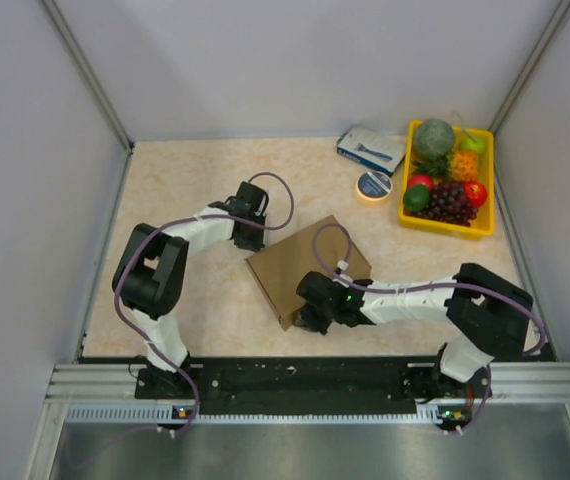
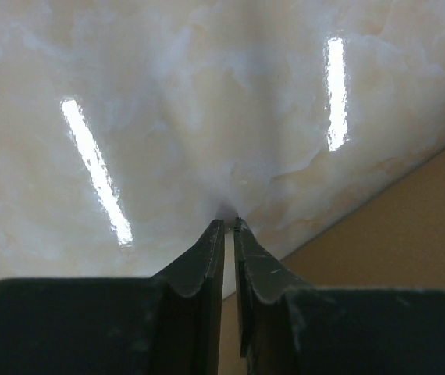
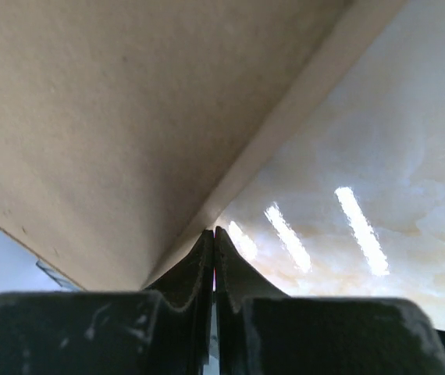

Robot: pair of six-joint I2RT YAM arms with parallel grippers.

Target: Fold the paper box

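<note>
The paper box [image 1: 300, 268] is a plain brown cardboard piece lying tilted in the middle of the table. My left gripper [image 1: 249, 233] is at its far left corner. In the left wrist view its fingertips [image 2: 216, 228] are almost together, with nothing between them, and touch the table just beside the cardboard's edge [image 2: 410, 234]. My right gripper [image 1: 308, 316] is at the box's near corner. In the right wrist view it [image 3: 214, 232] is shut, tips against the underside edge of the cardboard [image 3: 129, 117], which is raised above the table.
A yellow tray [image 1: 485, 172] of fruit stands at the back right. A small blue-and-white carton [image 1: 370, 149] and a round tape roll [image 1: 373, 186] lie beside it. Grey walls close in the table on three sides.
</note>
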